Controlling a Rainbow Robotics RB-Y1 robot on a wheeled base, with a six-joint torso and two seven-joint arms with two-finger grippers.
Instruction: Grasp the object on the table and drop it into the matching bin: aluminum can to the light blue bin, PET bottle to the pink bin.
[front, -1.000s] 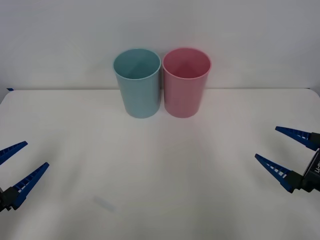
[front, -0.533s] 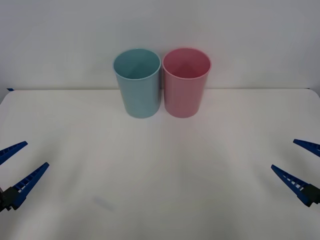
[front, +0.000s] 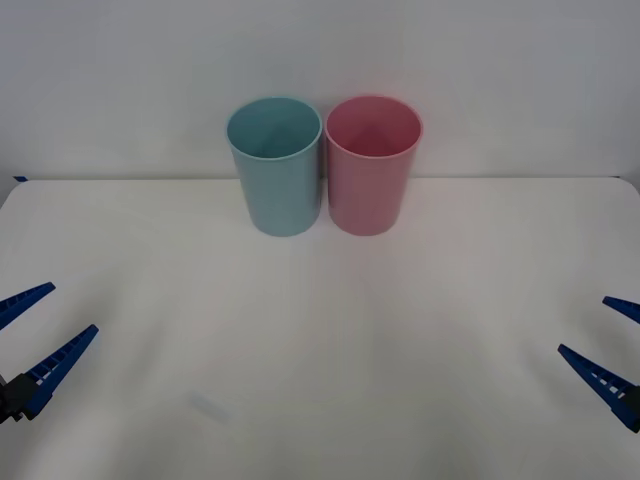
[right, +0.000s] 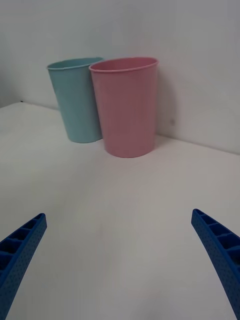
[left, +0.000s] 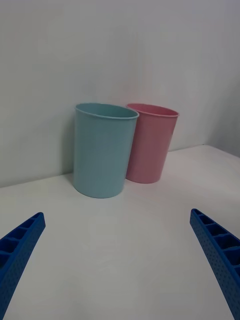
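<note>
Right gripper (front: 612, 352) has slid back toward the table (front: 330, 330) edge vs 1 sec ago; left gripper (front: 28, 335) sits low at its side. Both are wide open & hold nothing. Light blue bin (front: 275, 165) & pink bin (front: 372, 163) stand touching at the back. Can't see any can, so prob already dropped in or not set out yet.

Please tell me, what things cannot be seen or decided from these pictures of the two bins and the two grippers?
- Light blue bin and pink bin: in the front view their own walls hide the bottoms inside, so any contents cannot be told.
- Both wrist views see the bins from the side; the insides are hidden.
- Right gripper: cut off by the front view's right edge.
- Left gripper: its body is cut off by the left edge.
- Table: its near edge lies outside the front view.
</note>
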